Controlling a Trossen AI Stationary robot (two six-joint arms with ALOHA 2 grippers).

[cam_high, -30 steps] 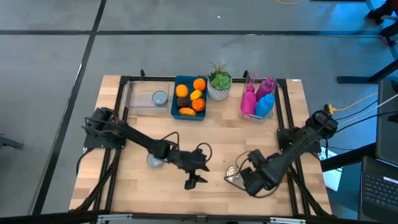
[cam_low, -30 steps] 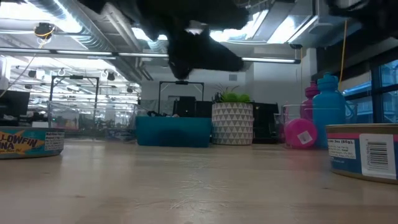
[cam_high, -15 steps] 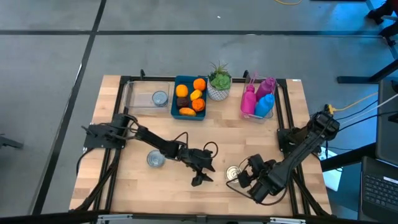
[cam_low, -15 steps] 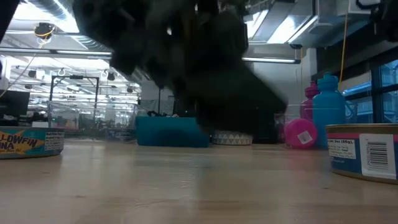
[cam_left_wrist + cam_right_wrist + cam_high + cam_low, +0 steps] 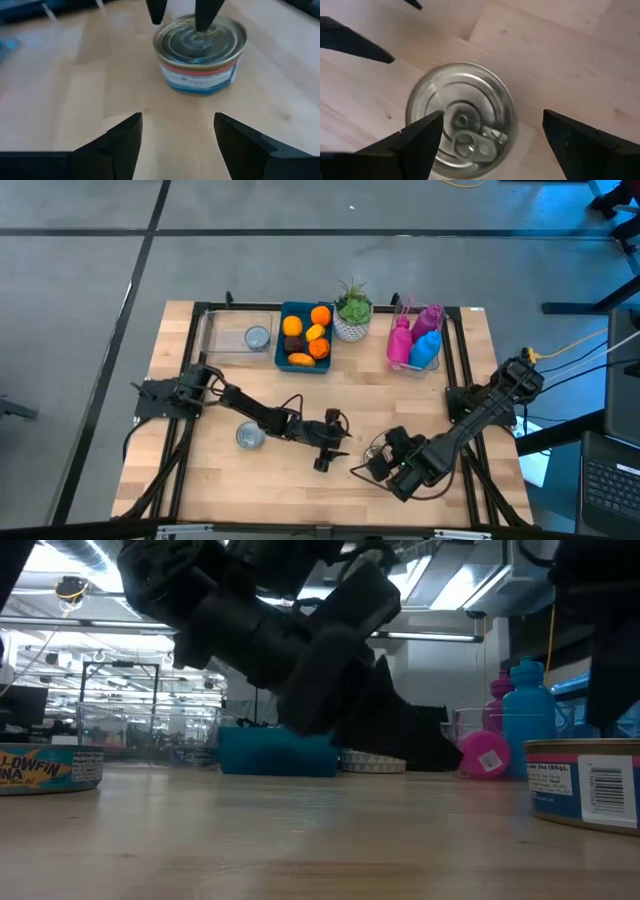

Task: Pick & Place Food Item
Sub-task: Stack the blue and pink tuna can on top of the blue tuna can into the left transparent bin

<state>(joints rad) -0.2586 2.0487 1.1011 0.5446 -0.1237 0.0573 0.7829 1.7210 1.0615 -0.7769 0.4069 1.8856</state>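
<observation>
Near the front edge of the table [image 5: 200,480], toward the right, sits a small tin can [image 5: 461,119]; it is almost hidden under the right gripper [image 5: 375,463] in the high view; the right wrist view shows its shiny lid and pull ring. It looks hard, smooth and a bit heavy, so it may slip; its round sides look like the best place to grip, not the lid. That gripper hangs just above the can with its jaws wide open, one over the lid and the other off past its side, holding nothing. Just to the left, the left gripper [image 5: 323,462] points at the same can, its jaws partly open and empty. Farther left lies a second can [image 5: 250,437]; at the far edge stands a blue bin [image 5: 304,337] of fruit.
</observation>
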